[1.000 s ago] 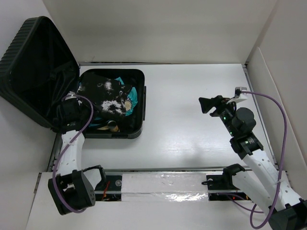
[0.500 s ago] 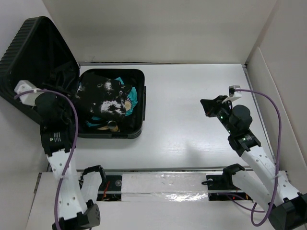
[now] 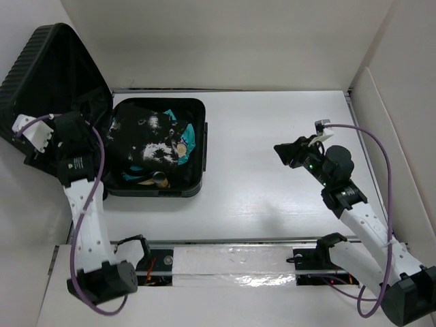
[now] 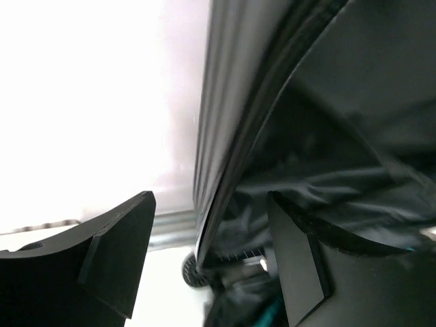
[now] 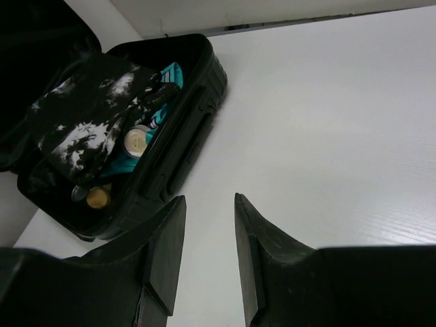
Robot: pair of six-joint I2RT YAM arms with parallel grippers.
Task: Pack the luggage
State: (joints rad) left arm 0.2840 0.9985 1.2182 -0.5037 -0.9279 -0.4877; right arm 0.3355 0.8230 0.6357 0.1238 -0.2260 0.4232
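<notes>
The black ribbed luggage [image 3: 203, 146] lies open at the back left, its lid [image 3: 48, 75] propped up against the wall. The base holds a black-and-white cloth [image 3: 146, 136], a teal item [image 3: 192, 136] and two small round lids [image 3: 182, 145]. My left gripper [image 3: 92, 119] is open at the lid's near edge. In the left wrist view the lid rim [image 4: 218, 163] runs between the open fingers of that gripper [image 4: 210, 204], with a caster wheel [image 4: 191, 269] below. My right gripper [image 3: 283, 153] is open and empty above the bare table; its wrist view [image 5: 209, 201] shows the luggage [image 5: 197, 109] to the left.
White walls enclose the table on the left, back and right. A metal rail with foil tape [image 3: 231, 262] runs along the near edge between the arm bases. White tabletop [image 3: 272, 122] lies between the luggage and the right gripper.
My left arm has swung up and left, from the base's front left corner to the lid's edge. My right gripper has shifted a little to the left, and has closed and begun to reopen.
</notes>
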